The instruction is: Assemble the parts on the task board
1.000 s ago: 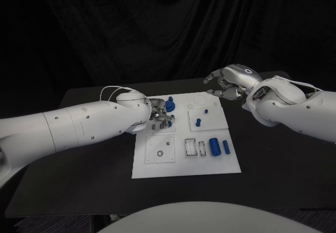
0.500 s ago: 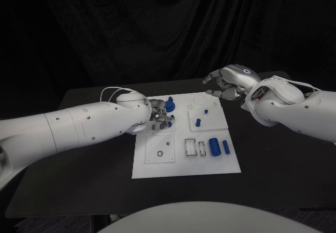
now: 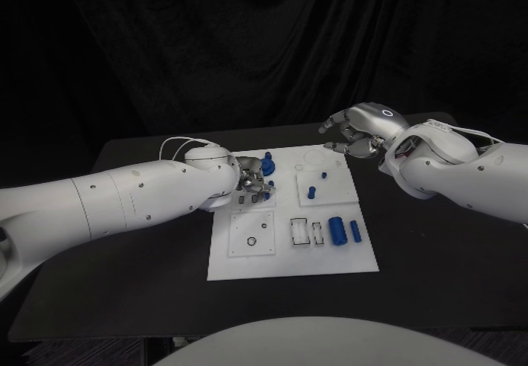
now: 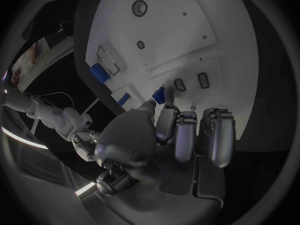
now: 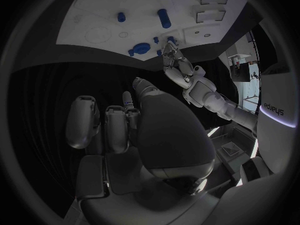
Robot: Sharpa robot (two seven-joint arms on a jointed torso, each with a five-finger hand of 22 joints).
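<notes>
The head camera looks down from high up; both wrist cameras sit behind their hands; all see the task board.

The right hand hangs over the dark tabletop with its fingers curled, holding nothing. Beyond it lies the white task board, with blue parts on it. The left hand hovers over the board's upper-left area beside a blue piece.
</notes>
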